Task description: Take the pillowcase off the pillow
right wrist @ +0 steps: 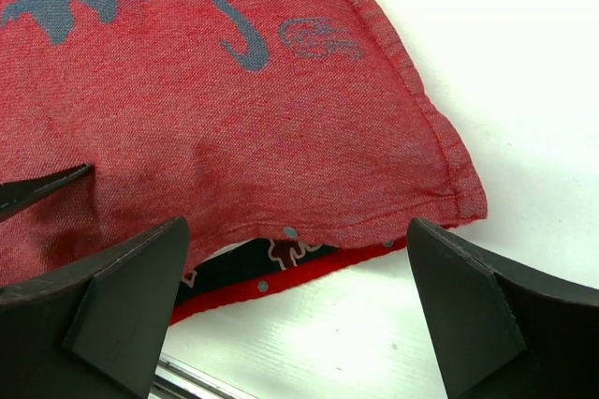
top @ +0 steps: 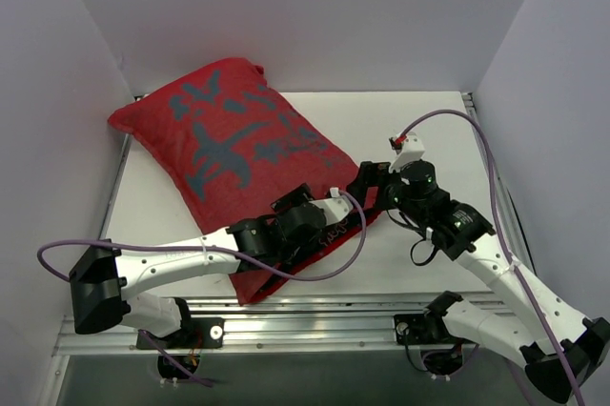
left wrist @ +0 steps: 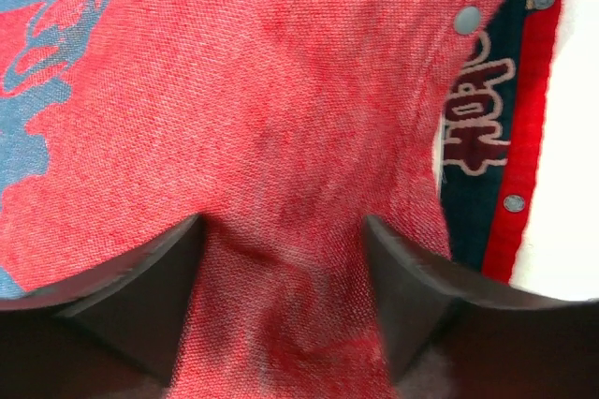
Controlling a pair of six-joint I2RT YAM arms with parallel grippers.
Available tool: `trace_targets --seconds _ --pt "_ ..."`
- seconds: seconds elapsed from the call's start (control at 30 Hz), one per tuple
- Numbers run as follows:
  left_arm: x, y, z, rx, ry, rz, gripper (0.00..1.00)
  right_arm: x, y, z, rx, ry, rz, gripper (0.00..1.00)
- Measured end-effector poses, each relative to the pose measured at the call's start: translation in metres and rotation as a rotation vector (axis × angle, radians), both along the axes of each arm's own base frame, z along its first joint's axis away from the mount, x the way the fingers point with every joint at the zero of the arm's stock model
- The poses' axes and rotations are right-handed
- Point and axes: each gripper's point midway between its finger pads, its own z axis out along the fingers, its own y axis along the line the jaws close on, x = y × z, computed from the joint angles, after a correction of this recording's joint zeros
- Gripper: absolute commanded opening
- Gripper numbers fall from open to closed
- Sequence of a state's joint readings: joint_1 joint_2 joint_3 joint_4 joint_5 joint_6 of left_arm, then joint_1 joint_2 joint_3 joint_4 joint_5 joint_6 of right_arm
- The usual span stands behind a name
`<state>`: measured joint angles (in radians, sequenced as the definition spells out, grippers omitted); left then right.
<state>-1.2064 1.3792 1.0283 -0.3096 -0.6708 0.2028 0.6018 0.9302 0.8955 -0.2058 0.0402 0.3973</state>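
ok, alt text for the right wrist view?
The red pillowcase with grey-blue brush-stroke print fills the upper left, lying on the white table. Its open edge shows a dark inner flap with snaps. The right claw hangs open just above that edge.
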Motion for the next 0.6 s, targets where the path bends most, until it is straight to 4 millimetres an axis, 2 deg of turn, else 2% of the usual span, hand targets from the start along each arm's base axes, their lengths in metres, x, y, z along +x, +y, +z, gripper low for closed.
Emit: trace_targets --seconds 0.07,0.1,0.2,0.23,0.37,0.43,0.6 --pt "0.003 0.001 0.001 -0.007 0.001 0.011 0.65 -0.002 -0.002 0.0 -0.001 -0.003 -0.005 0.96" --pt "0.004 0.002 0.001 -0.01 0.001 0.016 0.57 -0.003 -0.003 0.001 0.0 -0.005 -0.007 0.96" --pt "0.009 0.005 0.001 -0.02 0.004 0.032 0.42 -0.004 -0.006 0.004 0.004 -0.017 -0.014 0.96" --pt "0.011 0.005 0.002 -0.024 0.007 0.034 0.31 -0.005 -0.007 0.005 0.006 -0.022 -0.016 0.95" --pt "0.013 0.002 0.007 -0.045 0.014 0.027 0.06 -0.008 -0.01 0.01 0.013 -0.033 -0.016 0.95" --pt "0.015 0.001 0.009 -0.053 0.016 0.026 0.02 -0.01 -0.011 0.009 0.013 -0.034 -0.015 0.94" --pt "0.021 0.003 0.011 -0.068 0.027 0.031 0.02 -0.017 -0.01 0.0 0.014 -0.019 0.01 0.9"
